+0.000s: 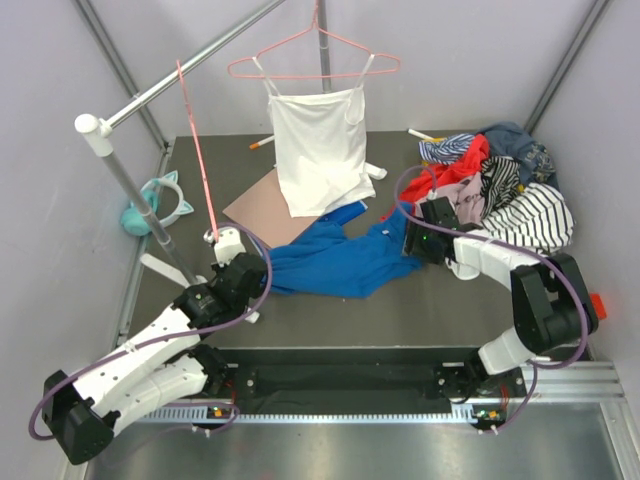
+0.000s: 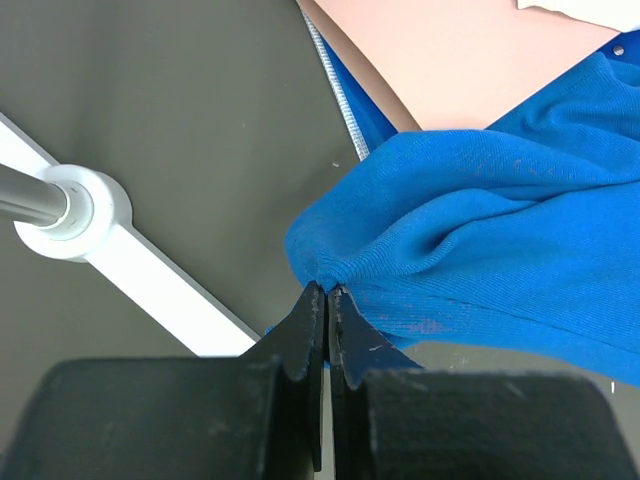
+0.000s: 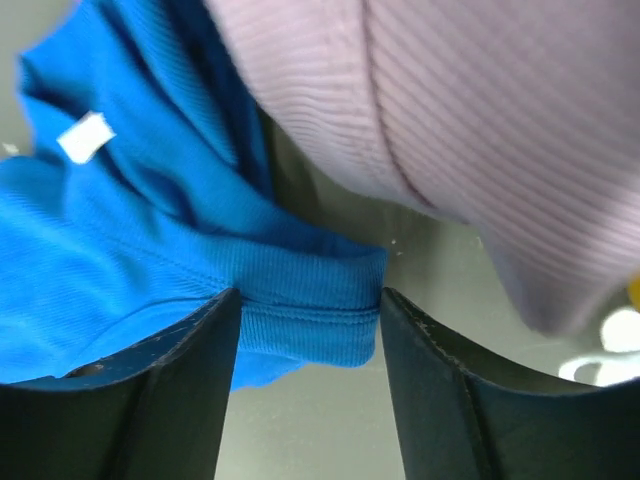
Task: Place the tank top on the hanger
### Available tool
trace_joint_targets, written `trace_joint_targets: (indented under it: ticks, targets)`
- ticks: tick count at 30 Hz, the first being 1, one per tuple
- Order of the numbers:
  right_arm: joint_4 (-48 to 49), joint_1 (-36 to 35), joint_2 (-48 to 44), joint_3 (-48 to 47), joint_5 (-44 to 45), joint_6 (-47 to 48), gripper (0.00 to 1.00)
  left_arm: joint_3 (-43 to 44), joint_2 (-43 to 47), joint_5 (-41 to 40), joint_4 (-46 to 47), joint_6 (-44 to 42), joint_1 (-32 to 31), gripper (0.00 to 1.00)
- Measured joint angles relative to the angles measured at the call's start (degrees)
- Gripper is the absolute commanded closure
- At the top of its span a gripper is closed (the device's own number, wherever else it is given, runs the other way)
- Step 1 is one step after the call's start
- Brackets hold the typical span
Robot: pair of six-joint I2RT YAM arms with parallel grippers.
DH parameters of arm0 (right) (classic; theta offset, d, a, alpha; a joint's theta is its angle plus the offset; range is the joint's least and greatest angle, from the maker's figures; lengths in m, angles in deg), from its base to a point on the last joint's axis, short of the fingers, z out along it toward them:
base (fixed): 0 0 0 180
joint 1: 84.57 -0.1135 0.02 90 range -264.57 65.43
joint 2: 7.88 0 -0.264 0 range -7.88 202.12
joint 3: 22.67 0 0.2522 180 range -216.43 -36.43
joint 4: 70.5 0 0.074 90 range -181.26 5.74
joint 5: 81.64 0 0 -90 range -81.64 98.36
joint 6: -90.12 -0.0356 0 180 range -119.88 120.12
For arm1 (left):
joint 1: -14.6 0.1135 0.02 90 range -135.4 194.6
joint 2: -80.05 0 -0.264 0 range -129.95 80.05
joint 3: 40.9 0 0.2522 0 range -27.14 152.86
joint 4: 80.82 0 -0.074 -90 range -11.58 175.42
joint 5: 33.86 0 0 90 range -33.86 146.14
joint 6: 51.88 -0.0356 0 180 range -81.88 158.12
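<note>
**Blue top pinched at one end, straddled at the other**

The tank top [image 1: 335, 262] lies crumpled on the dark worktop [image 1: 400, 320], just ahead of the two arms and between them. Its rear edge overlaps a tan board [image 1: 262, 205].

The left pincer [image 2: 327, 292] is fully closed. Its black fingertips nip a small fold at the top's left edge, and creases fan out through the fabric from that grip. Just to the left of it sits the white foot [image 2: 90, 215] of the clothes stand.

The right pincer [image 3: 310, 300] stands partly open at the top's right end. A folded stretch of ribbed hem lies across the gap between its fingers, which have not closed on it. A white label [image 3: 85, 137] shows on the blue fabric further back. A pale lilac ribbed garment [image 3: 480, 120] lies just beyond the hem.

The hanger [image 1: 197, 150] appears to hang from the grey rail [image 1: 190, 70] at the left. It is seen almost edge-on, as a thin pink line running down toward the left arm.

Further back, a second pink hanger [image 1: 300, 76] holds a white camisole [image 1: 318, 150]. A heap of clothes [image 1: 505, 190], striped, red and denim, sits at the right rear of the worktop, just beside the tank top's right end.
</note>
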Motion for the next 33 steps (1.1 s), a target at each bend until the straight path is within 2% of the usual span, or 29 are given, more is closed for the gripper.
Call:
trace_joint_targets:
  ticks: [3, 4, 7, 10, 15, 22, 26, 33]
  targets:
    - [1.0, 0.0, 1.7, 0.9, -0.2, 0.3, 0.56, 0.0, 0.0, 0.0, 0.0, -0.2, 0.0, 1.0]
    - [1.2, 0.0, 1.9, 1.1, -0.2, 0.5, 0.72, 0.0, 0.0, 0.0, 0.1, -0.2, 0.0, 1.0]
    - [2.0, 0.0, 2.1, 1.3, -0.9, 0.9, 1.0, 0.0, 0.0, 0.0, 0.3, -0.2, 0.0, 1.0]
    - [1.7, 0.0, 2.1, 0.8, -1.7, 1.2, 1.0, 0.0, 0.1, -0.1, 0.5, -0.3, 0.0, 1.0]
    - [-4.6, 0.0, -1.9, -3.8, -2.2, 2.5, 1.0, 1.3, 0.6, -1.7, -0.2, -0.9, 0.0, 1.0]
    - [-13.0, 0.0, -17.9, -14.4, -2.3, 2.9, 0.97, 6.1, 5.5, -6.7, -0.3, -1.0, 0.0, 1.0]
    - [-20.2, 0.0, -25.3, -14.4, -2.9, 0.7, 0.97, 6.4, 8.8, -8.5, -1.9, -0.7, 0.0, 1.0]
    - [-35.2, 0.0, -32.2, -12.3, -5.0, -5.6, 0.93, 8.4, 10.3, -8.8, -6.5, -0.9, 0.0, 1.0]
